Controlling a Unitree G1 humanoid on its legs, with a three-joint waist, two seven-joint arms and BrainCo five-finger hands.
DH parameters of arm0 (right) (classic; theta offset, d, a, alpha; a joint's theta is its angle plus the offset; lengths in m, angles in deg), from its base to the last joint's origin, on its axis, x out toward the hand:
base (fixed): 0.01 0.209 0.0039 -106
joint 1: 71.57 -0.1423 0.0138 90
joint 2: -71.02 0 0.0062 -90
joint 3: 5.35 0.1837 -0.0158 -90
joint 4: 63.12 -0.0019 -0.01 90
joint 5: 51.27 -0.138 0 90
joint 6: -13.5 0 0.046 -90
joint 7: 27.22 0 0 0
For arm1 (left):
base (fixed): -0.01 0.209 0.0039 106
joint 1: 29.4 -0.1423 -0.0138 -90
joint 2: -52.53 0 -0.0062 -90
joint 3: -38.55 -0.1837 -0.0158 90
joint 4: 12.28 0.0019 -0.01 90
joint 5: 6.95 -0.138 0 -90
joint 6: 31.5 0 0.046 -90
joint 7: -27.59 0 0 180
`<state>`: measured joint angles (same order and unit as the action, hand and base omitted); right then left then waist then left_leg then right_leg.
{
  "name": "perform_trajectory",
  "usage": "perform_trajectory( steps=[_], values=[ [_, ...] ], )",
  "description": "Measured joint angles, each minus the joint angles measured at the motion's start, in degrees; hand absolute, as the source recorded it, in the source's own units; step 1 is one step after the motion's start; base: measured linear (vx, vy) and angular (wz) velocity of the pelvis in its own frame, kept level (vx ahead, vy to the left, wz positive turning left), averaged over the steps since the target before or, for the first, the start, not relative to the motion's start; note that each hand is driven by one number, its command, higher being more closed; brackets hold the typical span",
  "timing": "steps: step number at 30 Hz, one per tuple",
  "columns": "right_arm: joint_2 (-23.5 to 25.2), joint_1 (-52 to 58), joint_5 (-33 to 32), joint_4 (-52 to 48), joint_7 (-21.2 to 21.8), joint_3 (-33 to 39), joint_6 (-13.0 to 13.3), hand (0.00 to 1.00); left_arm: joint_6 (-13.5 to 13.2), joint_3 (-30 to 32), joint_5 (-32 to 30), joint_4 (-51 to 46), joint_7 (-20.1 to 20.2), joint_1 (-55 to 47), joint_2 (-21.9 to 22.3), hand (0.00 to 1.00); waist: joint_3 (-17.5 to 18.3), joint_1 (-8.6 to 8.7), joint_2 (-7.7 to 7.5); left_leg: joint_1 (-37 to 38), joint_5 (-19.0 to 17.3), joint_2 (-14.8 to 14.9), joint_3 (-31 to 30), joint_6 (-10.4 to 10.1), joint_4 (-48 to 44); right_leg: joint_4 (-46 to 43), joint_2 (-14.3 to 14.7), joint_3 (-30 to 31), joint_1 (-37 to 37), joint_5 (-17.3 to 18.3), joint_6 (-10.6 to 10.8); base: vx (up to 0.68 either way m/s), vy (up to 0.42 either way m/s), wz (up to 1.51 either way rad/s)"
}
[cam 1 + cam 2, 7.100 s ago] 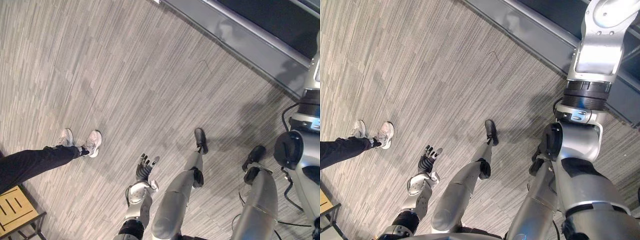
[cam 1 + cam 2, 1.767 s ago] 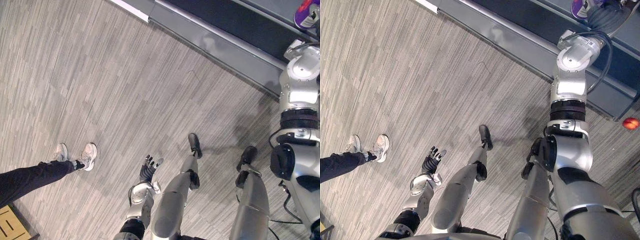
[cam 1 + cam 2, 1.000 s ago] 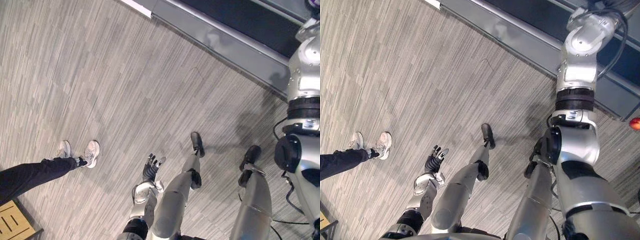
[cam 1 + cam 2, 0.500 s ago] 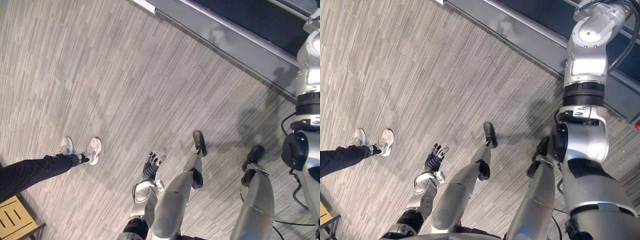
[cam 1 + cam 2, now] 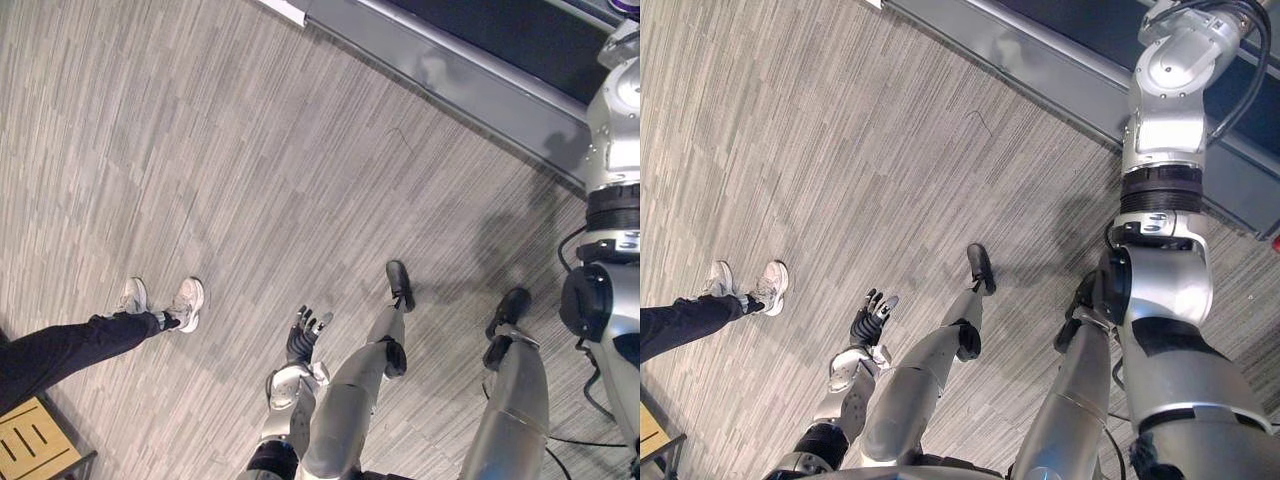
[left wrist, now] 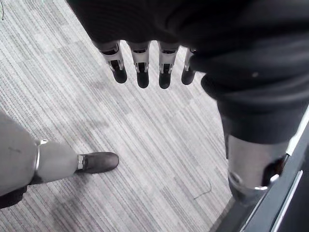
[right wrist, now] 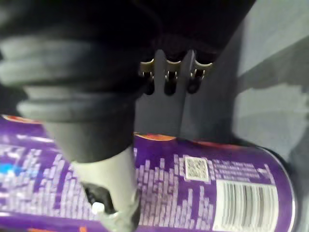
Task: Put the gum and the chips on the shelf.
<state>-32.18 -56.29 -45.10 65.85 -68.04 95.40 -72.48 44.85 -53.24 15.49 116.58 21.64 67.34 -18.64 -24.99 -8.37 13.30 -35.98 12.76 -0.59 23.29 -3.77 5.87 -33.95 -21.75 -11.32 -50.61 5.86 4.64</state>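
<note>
The purple chips can (image 7: pixel 203 179) stands upright on the grey shelf (image 7: pixel 270 58). My right hand (image 7: pixel 166 79) is beside it with straight fingers that point past the can toward the shelf's back, and its thumb (image 7: pixel 113 188) hangs in front of the can's side. That hand is open and nothing is curled round the can. In the eye views my right arm (image 5: pixel 1165 130) is raised up to the shelf (image 5: pixel 450 70) at the top right. My left hand (image 5: pixel 303 335) hangs low at my left side, open and empty, its fingers (image 6: pixel 141 70) straight above the floor.
A person's dark trouser leg (image 5: pixel 60 350) and white shoes (image 5: pixel 165 300) stand on the striped grey floor to my left. A yellow wooden stool (image 5: pixel 30 445) sits at the lower left corner. The shelf's grey base runs across the top right.
The whole picture has shifted a little, so the camera has moved. My right arm stays raised at the shelf, and my left hand hangs as before.
</note>
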Motion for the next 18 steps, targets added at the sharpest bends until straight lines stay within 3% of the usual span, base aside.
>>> perform_trajectory(
  steps=[18],
  values=[
    [1.5, 4.9, -0.1, 0.4, -0.1, 0.1, 0.1, 0.00, 0.0, -0.1, 0.0, -0.1, 0.1, -0.2, 0.0, 0.00, 0.0, 0.22, 0.01, 1.5, 0.0, 0.0, 1.0, 0.0, 0.0, 0.0, 0.2, 0.9, 0.9, 0.0, 0.0, 0.00, -0.003, -0.01]
  ],
)
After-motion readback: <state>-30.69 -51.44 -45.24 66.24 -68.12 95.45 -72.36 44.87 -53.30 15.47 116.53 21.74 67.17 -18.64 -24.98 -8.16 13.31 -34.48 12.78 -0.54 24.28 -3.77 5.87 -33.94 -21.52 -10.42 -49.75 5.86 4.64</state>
